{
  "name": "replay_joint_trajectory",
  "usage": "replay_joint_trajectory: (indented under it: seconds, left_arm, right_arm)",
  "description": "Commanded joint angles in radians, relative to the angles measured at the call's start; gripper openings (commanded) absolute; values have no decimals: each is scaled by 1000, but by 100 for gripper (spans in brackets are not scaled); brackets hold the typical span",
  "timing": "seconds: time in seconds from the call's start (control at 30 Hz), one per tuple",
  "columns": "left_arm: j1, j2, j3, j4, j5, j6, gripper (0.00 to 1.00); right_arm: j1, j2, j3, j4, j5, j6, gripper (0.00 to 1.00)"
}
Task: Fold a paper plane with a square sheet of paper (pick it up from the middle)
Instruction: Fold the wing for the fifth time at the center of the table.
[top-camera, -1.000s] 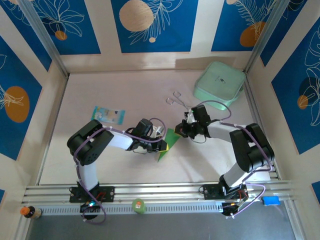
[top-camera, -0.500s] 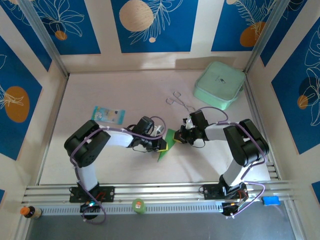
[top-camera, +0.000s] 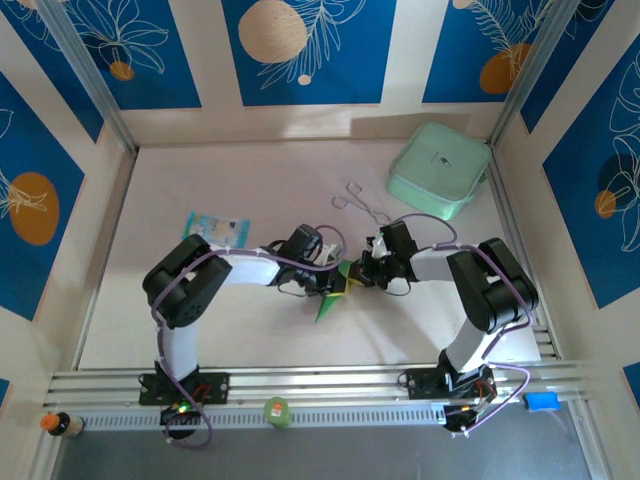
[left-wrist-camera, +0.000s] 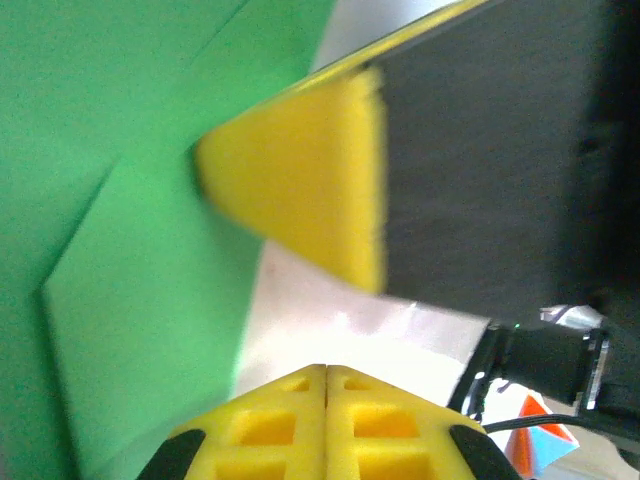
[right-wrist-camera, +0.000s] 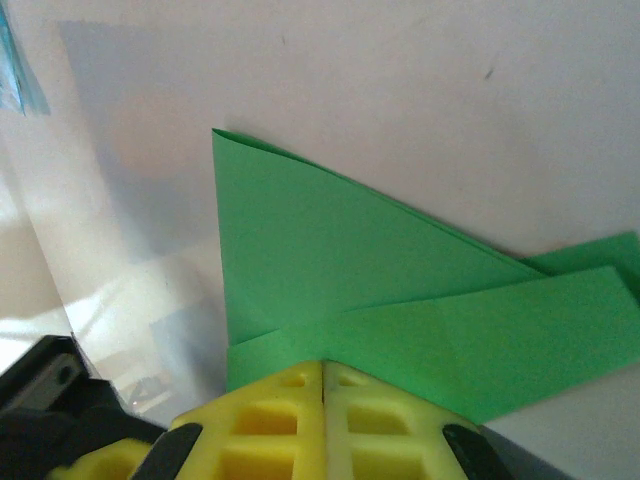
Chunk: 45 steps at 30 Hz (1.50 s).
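Note:
The square sheet of paper (top-camera: 328, 301) is bright green and folded into a creased pointed shape, lying flat at mid-table. In the right wrist view the paper (right-wrist-camera: 340, 250) shows overlapping folded flaps. My right gripper (top-camera: 362, 272) is shut, and its yellow tips (right-wrist-camera: 323, 366) rest on the paper's near edge. My left gripper (top-camera: 337, 284) is also shut with nothing between its fingers (left-wrist-camera: 326, 372). It is over the paper (left-wrist-camera: 130, 240). The two grippers nearly touch tip to tip, and one of the right gripper's yellow fingers (left-wrist-camera: 310, 190) looms close in the left wrist view.
A pale mint box (top-camera: 440, 170) stands at the back right. Metal tongs (top-camera: 360, 205) lie in front of it. A light-blue packet (top-camera: 215, 230) lies at the left. A green round object (top-camera: 277, 411) sits on the front rail.
My left gripper has slid right along the paper until it meets the right gripper. The right gripper dropped slightly toward the paper early on, then held still.

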Motion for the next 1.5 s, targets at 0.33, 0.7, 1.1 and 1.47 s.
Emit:
replay_joint_trajectory:
  seconds: [0.33,0.7,1.1,1.47]
  left_arm:
    - [-21,-77,-102,-202,-86,121,4]
    - [-23,-221,-246,-242,-108,104,6]
    - [-18,-441,-273,-261,-197,82,6]
    - [90,-321,-128,-242,-156,112,13]
  right_arm:
    - [-42,-1,-51,-77,57,-14,0]
    - [-42,6,-40,-74,39,-21,0]
    - [-28,-64,13,-80,-34,-70,3]
    - [-52,-301,-78,-184,42,-57,18]
